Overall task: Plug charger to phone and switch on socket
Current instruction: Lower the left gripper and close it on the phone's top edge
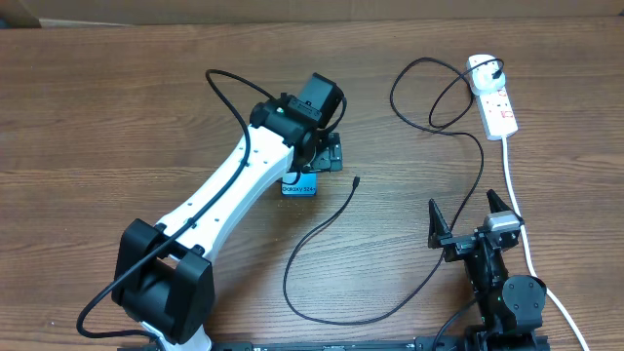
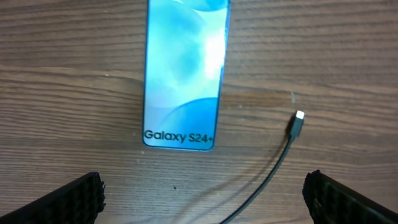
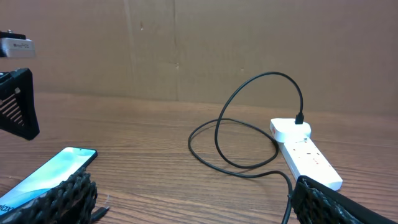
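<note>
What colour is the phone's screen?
Swirled light blue-cyan; the slim rectangular phone shows best in the left wrist view.

The phone (image 1: 299, 185) is observed flat on the table (image 1: 97, 117), largely covered by the left arm (image 1: 234, 180). The charger (image 1: 355, 183) tip is noted just beside it, apart. The far plug is seated in the socket (image 1: 494, 97). The right fingers (image 1: 435, 222) are spread, empty.

Left arm (image 1: 229, 190) — a white tapered link at lower left between black joints (image 1: 166, 283), a black cable (image 1: 209, 76) looping above. Right arm (image 1: 502, 288), lower right, all black with a silver block (image 1: 502, 223); finger pads (image 2: 74, 199) ribbed.
</note>
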`<state>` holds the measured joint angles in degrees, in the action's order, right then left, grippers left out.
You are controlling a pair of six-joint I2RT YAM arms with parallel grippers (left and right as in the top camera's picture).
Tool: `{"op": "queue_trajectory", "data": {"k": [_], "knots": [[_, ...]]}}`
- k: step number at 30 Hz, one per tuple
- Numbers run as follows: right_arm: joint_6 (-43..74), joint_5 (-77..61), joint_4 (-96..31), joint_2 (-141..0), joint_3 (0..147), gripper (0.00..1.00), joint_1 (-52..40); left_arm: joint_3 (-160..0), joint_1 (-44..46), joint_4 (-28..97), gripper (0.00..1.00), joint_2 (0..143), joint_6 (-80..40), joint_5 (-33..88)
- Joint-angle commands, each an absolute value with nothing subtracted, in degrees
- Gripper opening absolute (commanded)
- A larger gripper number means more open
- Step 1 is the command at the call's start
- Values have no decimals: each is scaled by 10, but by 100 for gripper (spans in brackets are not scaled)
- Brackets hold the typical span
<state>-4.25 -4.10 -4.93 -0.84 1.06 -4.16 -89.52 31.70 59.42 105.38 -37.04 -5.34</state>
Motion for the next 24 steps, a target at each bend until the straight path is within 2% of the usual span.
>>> {"op": "queue_trajectory", "data": {"k": [1,9,24], "knots": [[-44,-39,-46,-3,5,100,-45,-905,302,593,100,1056,-359,-52],[-44,-39,-46,-3,5,100,-45,-905,274,575,100,1056,-325,-27],[-44,-39,-46,-3,5,100,-45,-899,274,558,100,1057,-321,-27]]}}
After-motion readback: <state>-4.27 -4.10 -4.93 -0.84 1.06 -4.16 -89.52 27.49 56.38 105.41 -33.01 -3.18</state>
